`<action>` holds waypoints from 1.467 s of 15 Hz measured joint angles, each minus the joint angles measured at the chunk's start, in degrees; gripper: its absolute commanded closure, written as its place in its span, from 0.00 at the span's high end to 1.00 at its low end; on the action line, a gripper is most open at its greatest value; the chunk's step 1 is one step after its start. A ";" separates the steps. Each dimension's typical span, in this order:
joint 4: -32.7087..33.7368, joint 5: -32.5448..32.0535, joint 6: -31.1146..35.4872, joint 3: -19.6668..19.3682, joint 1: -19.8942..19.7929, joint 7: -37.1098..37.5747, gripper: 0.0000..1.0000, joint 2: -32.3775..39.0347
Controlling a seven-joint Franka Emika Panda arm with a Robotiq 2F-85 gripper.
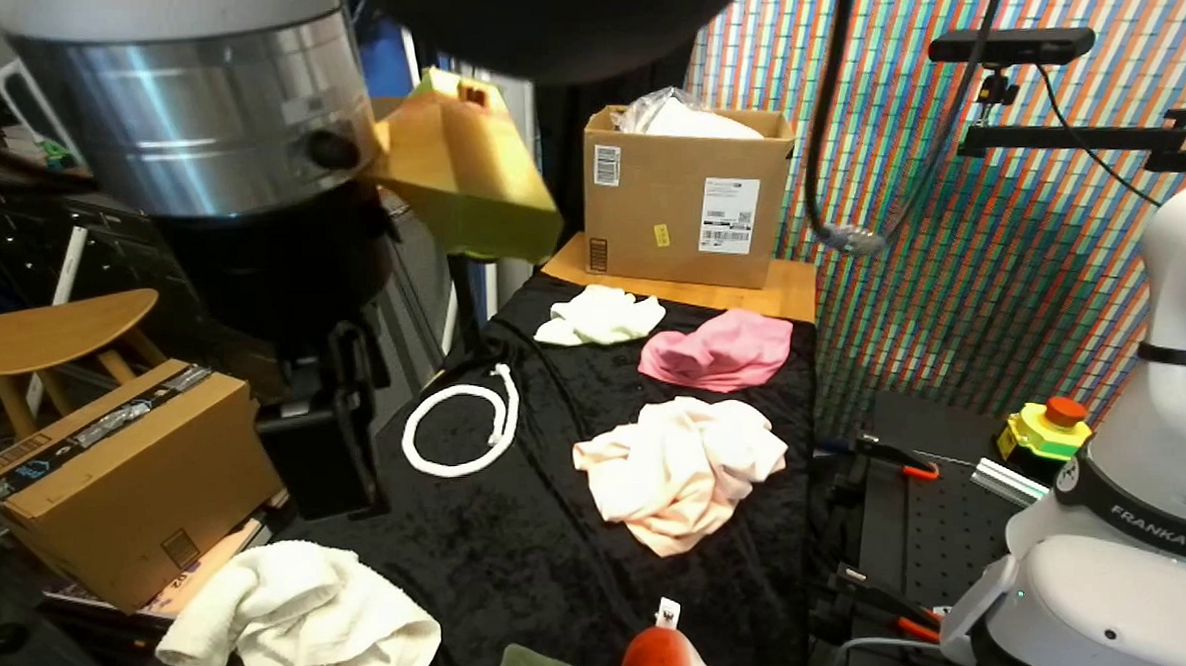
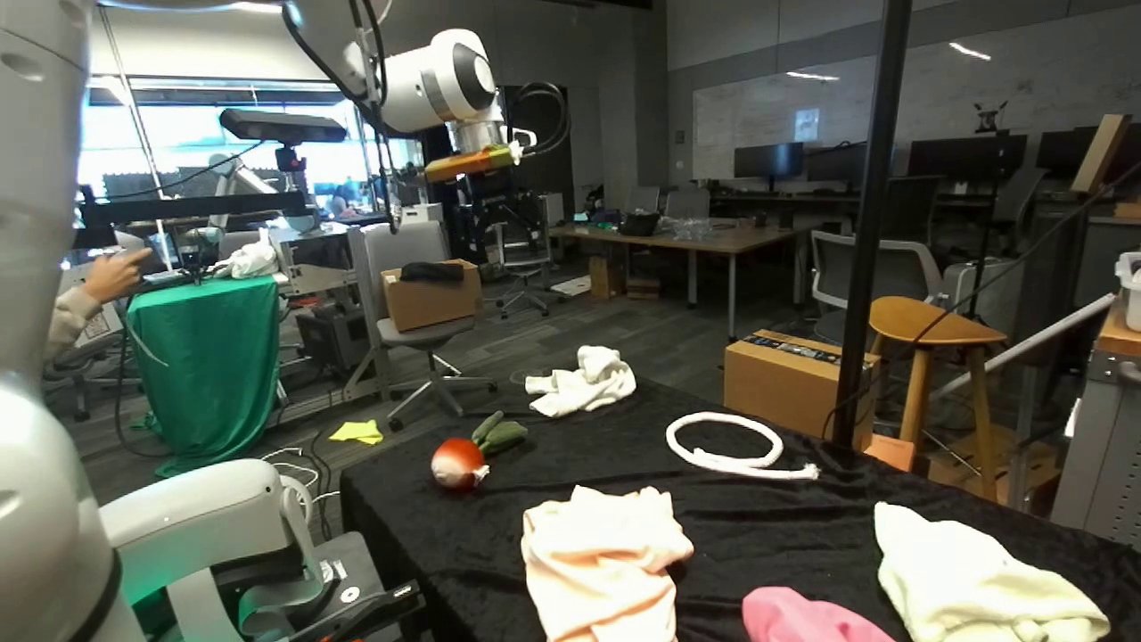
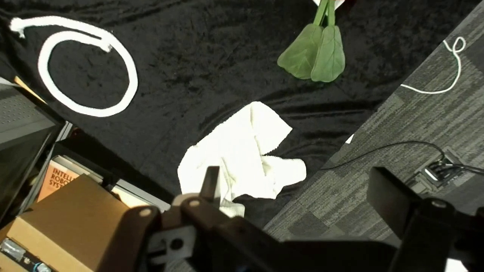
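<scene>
My gripper [image 3: 296,177] stands open high above the black cloth-covered table, nothing between its fingers. In the wrist view its left finger [image 3: 211,185] overlaps the crumpled white towel [image 3: 234,151], which lies below, untouched. That white towel [image 1: 305,616] is the nearest thing under the gripper [image 1: 324,485]. A coiled white rope [image 3: 94,112] rests on the table, its ends loose. A plush red-and-white vegetable [image 2: 456,464] has green leaves [image 3: 302,56]. Farther off lie a peach cloth [image 1: 679,469], a pink cloth [image 1: 719,353] and a pale cloth [image 1: 602,316], all rumpled.
A cardboard box [image 1: 667,200] stands at the table's end. Another box [image 2: 775,383] sits beside the table, near a black pole [image 2: 869,223] and a wooden stool [image 2: 936,321]. A white robot base [image 1: 1114,570] and an emergency stop [image 1: 1048,428] flank the table. A person's hand [image 2: 111,276] shows.
</scene>
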 measured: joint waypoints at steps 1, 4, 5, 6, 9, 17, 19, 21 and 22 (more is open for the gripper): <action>2.02 -0.61 0.62 -1.00 0.86 -0.14 1.00 2.22; 6.41 -1.61 4.18 -4.00 2.86 -0.39 1.00 7.96; 7.44 -1.61 5.66 -4.85 3.27 -0.42 1.00 9.63; 8.32 -1.61 7.04 -5.61 3.61 -0.42 1.00 11.21; 10.55 -1.61 10.82 -7.56 4.35 -0.33 1.00 15.53; 14.86 -1.61 20.96 -13.41 7.95 6.05 1.00 24.93; 16.39 -1.59 21.17 -14.49 8.82 7.73 1.00 27.19; 17.83 -1.18 21.10 -14.94 9.13 8.66 1.00 29.29; 18.48 -0.98 21.08 -15.03 9.14 8.79 1.00 30.28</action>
